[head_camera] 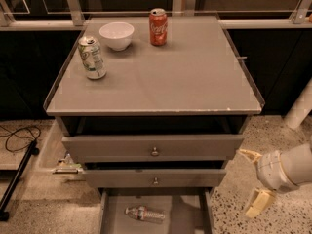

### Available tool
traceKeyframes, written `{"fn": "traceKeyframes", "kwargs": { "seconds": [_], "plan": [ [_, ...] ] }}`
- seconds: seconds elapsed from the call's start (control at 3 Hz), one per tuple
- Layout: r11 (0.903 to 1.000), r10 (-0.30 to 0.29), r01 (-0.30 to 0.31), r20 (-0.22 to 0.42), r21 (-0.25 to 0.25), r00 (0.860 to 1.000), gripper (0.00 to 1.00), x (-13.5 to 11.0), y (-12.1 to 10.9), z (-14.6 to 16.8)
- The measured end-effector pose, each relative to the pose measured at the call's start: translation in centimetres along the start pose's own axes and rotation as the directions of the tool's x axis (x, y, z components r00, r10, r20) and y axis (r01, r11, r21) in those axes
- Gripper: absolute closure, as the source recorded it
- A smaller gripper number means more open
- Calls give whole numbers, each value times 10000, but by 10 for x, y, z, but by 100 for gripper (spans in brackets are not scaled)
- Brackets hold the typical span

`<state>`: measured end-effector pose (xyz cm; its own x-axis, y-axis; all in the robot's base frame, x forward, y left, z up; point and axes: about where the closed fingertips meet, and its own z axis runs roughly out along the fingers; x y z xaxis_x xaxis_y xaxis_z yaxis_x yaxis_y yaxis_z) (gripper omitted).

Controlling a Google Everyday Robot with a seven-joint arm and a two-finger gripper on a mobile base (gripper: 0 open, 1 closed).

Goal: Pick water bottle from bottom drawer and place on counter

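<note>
The water bottle [144, 214] lies on its side on the grey floor of the pulled-out bottom drawer [185, 213], cap to the left. The counter [175, 77] is the flat grey cabinet top above the three drawers. My gripper [253, 182] hangs at the lower right, beside the cabinet at about the height of the middle drawer, well right of the bottle. Its two pale fingers stand apart and hold nothing.
On the counter stand a green-white can [92, 57] at the left, a white bowl [116, 35] and a red soda can [158, 27] at the back. The two upper drawers stick out slightly. A black cable [19, 135] lies on the floor at the left.
</note>
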<state>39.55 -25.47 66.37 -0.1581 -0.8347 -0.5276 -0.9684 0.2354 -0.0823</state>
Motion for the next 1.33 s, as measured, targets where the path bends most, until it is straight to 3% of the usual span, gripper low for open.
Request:
{"fn": "traceKeyframes", "kwargs": {
  "seconds": [0.33, 0.67, 1.0, 1.33],
  "plan": [
    [9985, 256, -240, 331, -484, 9991, 0, 15, 4, 28],
    [9985, 256, -239, 333, -484, 9991, 0, 15, 4, 28],
    [9990, 243, -217, 672, -400, 9974, 0, 9, 24, 47],
    [9999, -59, 74, 1232, -116, 9924, 0, 7, 42, 85]
  ]
}}
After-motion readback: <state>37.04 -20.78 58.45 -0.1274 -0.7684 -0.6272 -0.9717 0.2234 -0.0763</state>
